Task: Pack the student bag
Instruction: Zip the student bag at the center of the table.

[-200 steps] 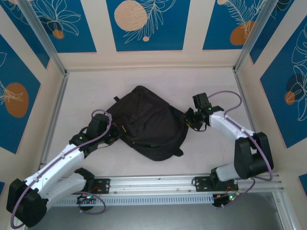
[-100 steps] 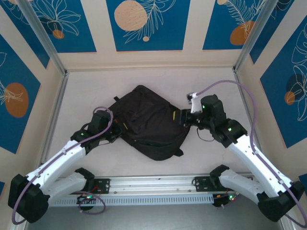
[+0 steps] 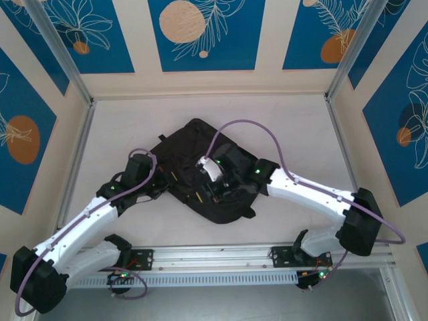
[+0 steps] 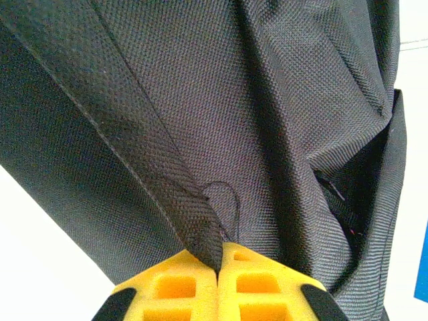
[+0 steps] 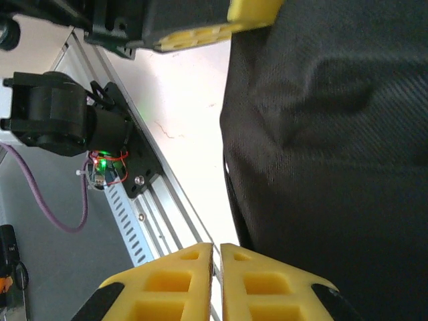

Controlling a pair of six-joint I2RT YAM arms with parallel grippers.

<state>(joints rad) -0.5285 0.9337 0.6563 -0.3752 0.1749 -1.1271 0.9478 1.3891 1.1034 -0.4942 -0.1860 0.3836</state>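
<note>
The student bag [image 3: 200, 160], a large black fabric backpack, lies flat in the middle of the white table. At the bag's left edge my left gripper [image 3: 167, 180] holds it. In the left wrist view that gripper [image 4: 219, 257] is shut on a black woven strap [image 4: 167, 187] of the bag [image 4: 281, 120]. My right arm reaches across the bag from the right, and its gripper [image 3: 208, 192] hangs over the bag's near part. In the right wrist view its yellow fingers [image 5: 217, 247] stand almost together beside the bag's edge [image 5: 321, 134], with nothing seen between them.
An aluminium rail [image 3: 214, 257] runs along the near edge with both arm bases on it. The right wrist view shows that rail [image 5: 167, 221] and the left arm's base [image 5: 53, 120]. Patterned walls close the table on three sides. White tabletop [image 3: 134, 120] surrounds the bag.
My right arm has swung from the bag's right edge across to its near middle, its jaws narrowing on the way. The left gripper has kept its hold on the strap.
</note>
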